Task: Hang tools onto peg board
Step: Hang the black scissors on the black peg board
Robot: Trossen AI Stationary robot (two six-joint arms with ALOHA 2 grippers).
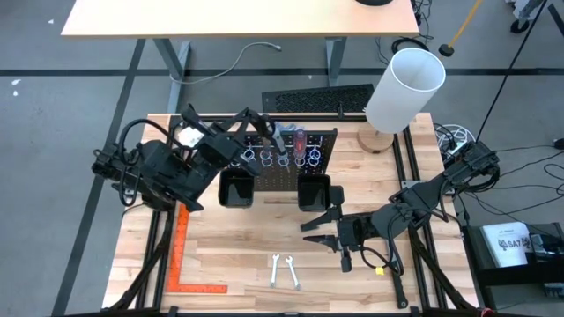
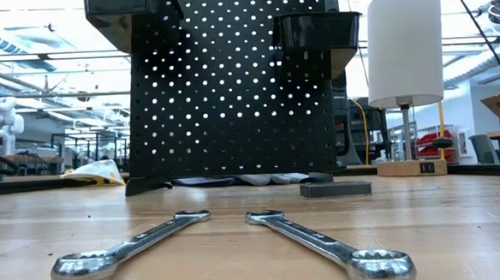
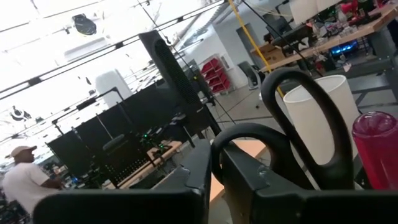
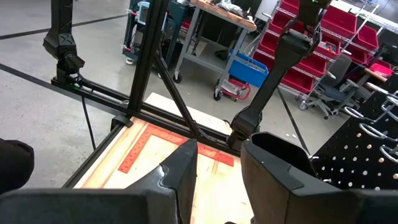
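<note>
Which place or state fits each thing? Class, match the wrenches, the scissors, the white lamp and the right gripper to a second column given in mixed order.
Things:
1. wrenches
2. scissors
3. white lamp
4. right gripper

Places or states:
A. stands at the far right corner of the table
B. open and empty, hovering in front of the peg board
C. lying flat on the wood, side by side
D. up at the board's wire rings, at the left gripper

Pairs: 1-C, 2-D, 3-A, 4-B
</note>
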